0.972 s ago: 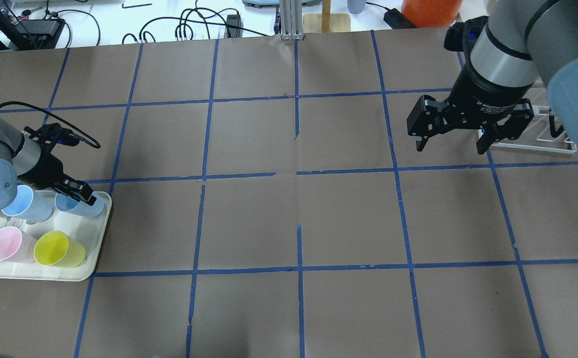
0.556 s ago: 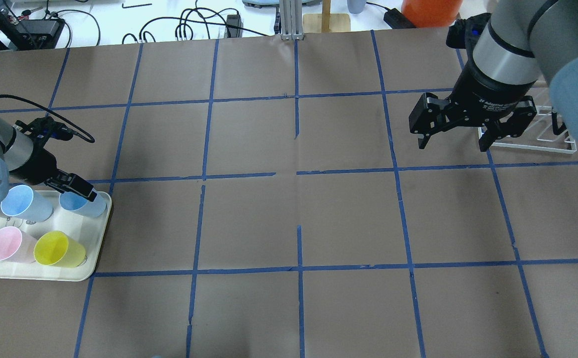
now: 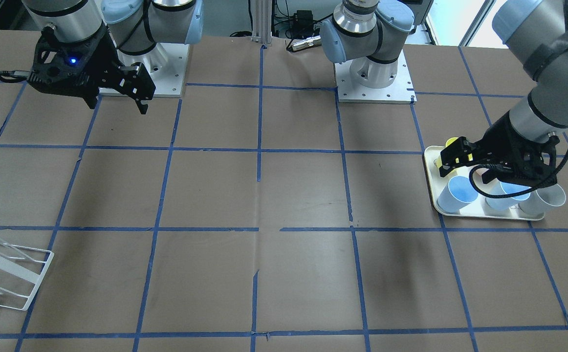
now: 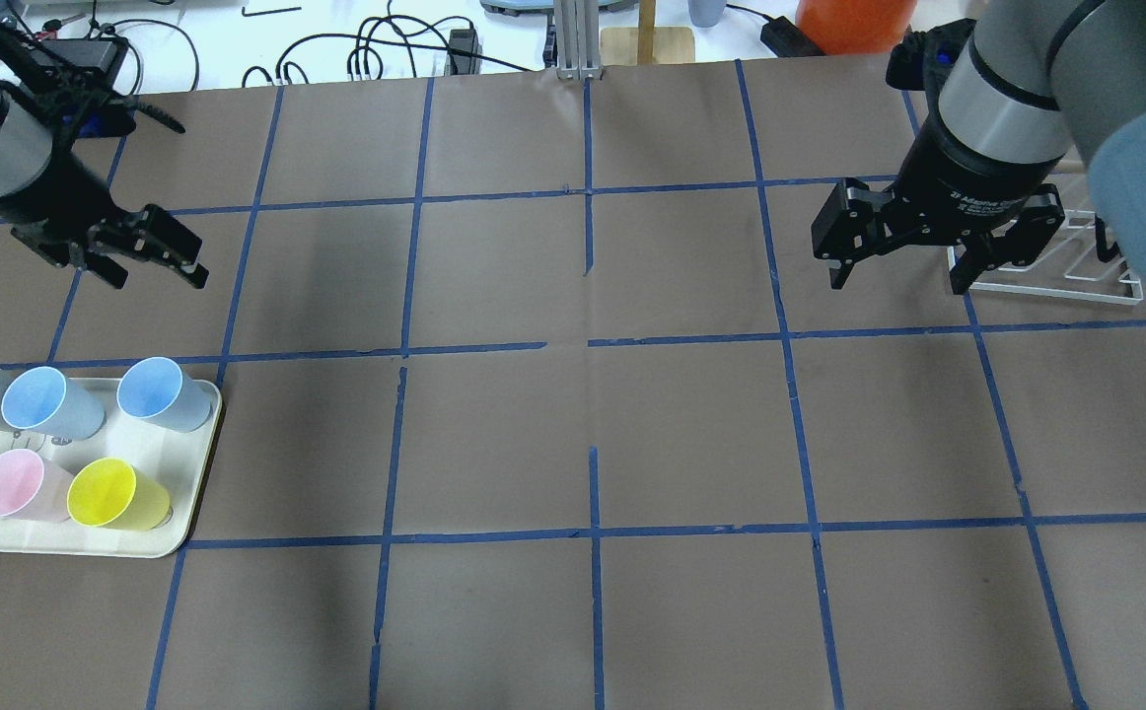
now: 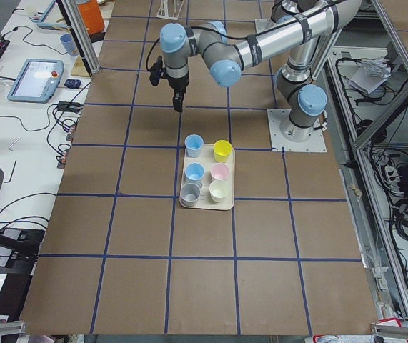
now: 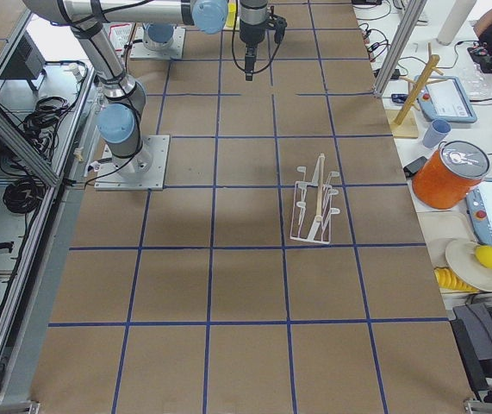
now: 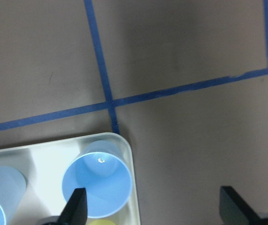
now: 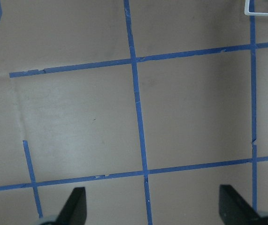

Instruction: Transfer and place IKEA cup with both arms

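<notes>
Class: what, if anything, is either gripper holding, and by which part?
Nothing. The left gripper and right gripper are both open and empty; the IKEA cup stands free on the tray.

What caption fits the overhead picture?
Six colourful plastic cups sit on a cream tray; the black left gripper and right gripper hover open.

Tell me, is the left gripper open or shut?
Open. In the left wrist view, the fingertips of the left gripper stand wide apart, and nothing is held between them.
</notes>
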Action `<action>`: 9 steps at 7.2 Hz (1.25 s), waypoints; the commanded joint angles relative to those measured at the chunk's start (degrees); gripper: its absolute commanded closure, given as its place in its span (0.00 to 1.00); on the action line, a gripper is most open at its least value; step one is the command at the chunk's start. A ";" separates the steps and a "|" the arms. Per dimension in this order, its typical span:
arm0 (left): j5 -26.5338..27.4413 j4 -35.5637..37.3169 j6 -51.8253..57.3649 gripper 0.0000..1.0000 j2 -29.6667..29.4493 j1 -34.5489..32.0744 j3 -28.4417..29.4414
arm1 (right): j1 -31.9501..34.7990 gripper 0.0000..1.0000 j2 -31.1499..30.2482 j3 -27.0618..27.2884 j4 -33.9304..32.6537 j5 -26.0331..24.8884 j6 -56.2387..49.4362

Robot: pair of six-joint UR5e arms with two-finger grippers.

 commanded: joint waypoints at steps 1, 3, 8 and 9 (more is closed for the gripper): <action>0.76 -4.39 -16.87 0.00 -0.13 -12.25 8.95 | -0.09 0.00 0.01 0.00 -0.13 -0.16 0.00; 3.99 -5.62 -22.27 0.00 1.10 -17.37 9.67 | -0.09 0.00 0.01 0.18 -0.13 -0.07 0.00; 6.04 -12.84 -21.77 0.00 4.71 -16.08 9.67 | 0.00 0.00 0.01 0.35 -0.13 -0.07 0.00; 6.13 -12.14 -21.67 0.00 4.71 -15.90 9.76 | 0.00 0.00 0.01 0.44 -0.22 0.19 0.26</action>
